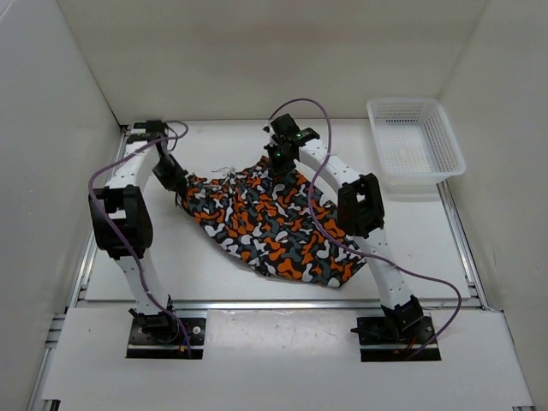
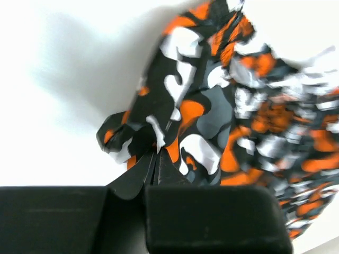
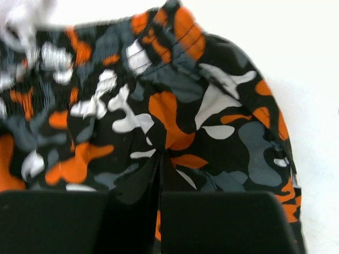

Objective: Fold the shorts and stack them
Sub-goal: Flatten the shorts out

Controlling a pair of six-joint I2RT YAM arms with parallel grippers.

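The camouflage shorts (image 1: pixel 265 224) lie spread across the middle of the table, their far edge lifted at two corners. My left gripper (image 1: pixel 175 181) is shut on the shorts' left corner; in the left wrist view (image 2: pixel 156 153) the fabric (image 2: pixel 196 111) bunches at the closed fingertips. My right gripper (image 1: pixel 280 158) is shut on the shorts' far right waistband; in the right wrist view (image 3: pixel 159 154) the closed jaws pinch the cloth (image 3: pixel 175 116). A bit of thin white drawstring (image 1: pixel 224 173) shows at the waistband between the grippers.
A white plastic mesh basket (image 1: pixel 415 141) stands at the back right of the table. White walls enclose the table on the left, back and right. Purple cables loop from both arms.
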